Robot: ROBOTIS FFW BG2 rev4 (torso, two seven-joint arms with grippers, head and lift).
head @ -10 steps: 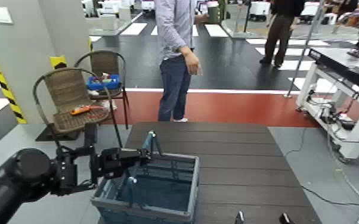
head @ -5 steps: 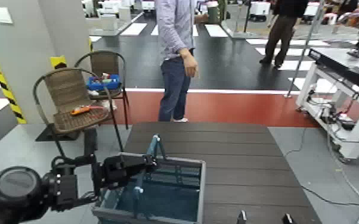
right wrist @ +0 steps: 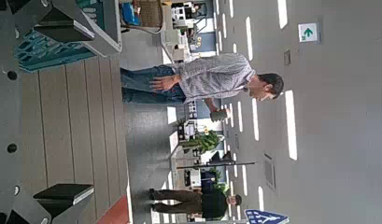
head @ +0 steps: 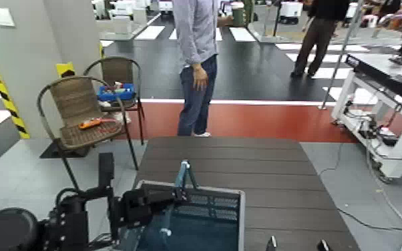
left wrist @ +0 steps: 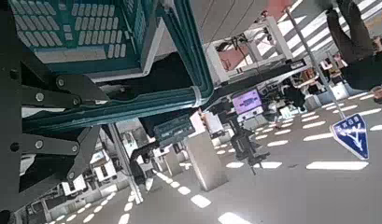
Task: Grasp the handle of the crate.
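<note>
left gripper: the left gripper (head: pixel 179 195) is over the crate, its fingers closed together on the handle
handle: the teal-blue handle (head: pixel 185 175) runs between the left gripper's fingers, raised above the rim, one end rising just beyond the gripper and the other coming down nearer the robot
crate: the blue-grey crate (head: pixel 242 217) sits below the left gripper, its lattice far wall and grey rim reaching out to the gripper's right
bench: the dark slatted bench (head: pixel 264 173) lies under the crate and stretches away beyond and to the right of the left gripper
right gripper: the right gripper (head: pixel 297 245) is well to the right of the left one, low over the near part of the bench, fingers apart with nothing between them
chairs: beyond and left of the left gripper, a wicker chair (head: pixel 77 120) holds an orange tool (head: pixel 91 123); the chair behind carries a blue bin (head: pixel 119 96)
person: a person in a pale shirt (head: pixel 200 40) stands past the bench, beyond the left gripper
</note>
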